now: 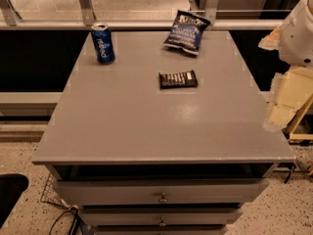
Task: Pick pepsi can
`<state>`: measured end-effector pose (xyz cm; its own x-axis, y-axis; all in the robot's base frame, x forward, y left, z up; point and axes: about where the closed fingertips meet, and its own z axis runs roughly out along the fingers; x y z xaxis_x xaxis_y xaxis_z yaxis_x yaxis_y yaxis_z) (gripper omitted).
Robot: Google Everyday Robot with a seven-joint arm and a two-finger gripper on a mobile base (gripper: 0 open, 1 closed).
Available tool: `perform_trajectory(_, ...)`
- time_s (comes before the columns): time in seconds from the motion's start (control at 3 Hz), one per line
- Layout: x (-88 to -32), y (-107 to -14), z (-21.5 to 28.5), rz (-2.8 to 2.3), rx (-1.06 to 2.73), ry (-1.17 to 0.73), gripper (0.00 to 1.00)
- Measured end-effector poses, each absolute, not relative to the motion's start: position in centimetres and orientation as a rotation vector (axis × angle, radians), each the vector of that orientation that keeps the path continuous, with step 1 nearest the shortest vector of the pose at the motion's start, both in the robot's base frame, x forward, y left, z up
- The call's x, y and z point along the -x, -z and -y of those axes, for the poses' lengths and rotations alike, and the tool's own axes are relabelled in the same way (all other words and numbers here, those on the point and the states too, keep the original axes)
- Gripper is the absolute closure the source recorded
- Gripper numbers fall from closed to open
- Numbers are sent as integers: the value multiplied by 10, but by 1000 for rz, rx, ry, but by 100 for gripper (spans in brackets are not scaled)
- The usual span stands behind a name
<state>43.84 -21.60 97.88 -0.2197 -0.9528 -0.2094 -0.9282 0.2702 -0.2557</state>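
Observation:
The pepsi can [102, 43] is a small blue can with white lettering and a silver top rim. It stands upright near the far left corner of the grey table [146, 121]. My gripper [279, 106] is a pale cream shape at the right edge of the view, off the table's right side and below the white arm [298, 31]. It is far from the can and holds nothing that I can see.
A dark-blue chip bag [186, 31] lies flat at the far middle of the table. A dark snack bar [178, 79] lies near the table's centre. Drawers [161, 192] sit below the front edge. A railing [146, 24] runs behind the table.

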Motion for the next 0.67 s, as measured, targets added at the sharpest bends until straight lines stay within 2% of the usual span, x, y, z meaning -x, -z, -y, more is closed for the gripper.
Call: perform_trajectory(0.67, -449, -979, 210, -2198, 1673, 84, 0)
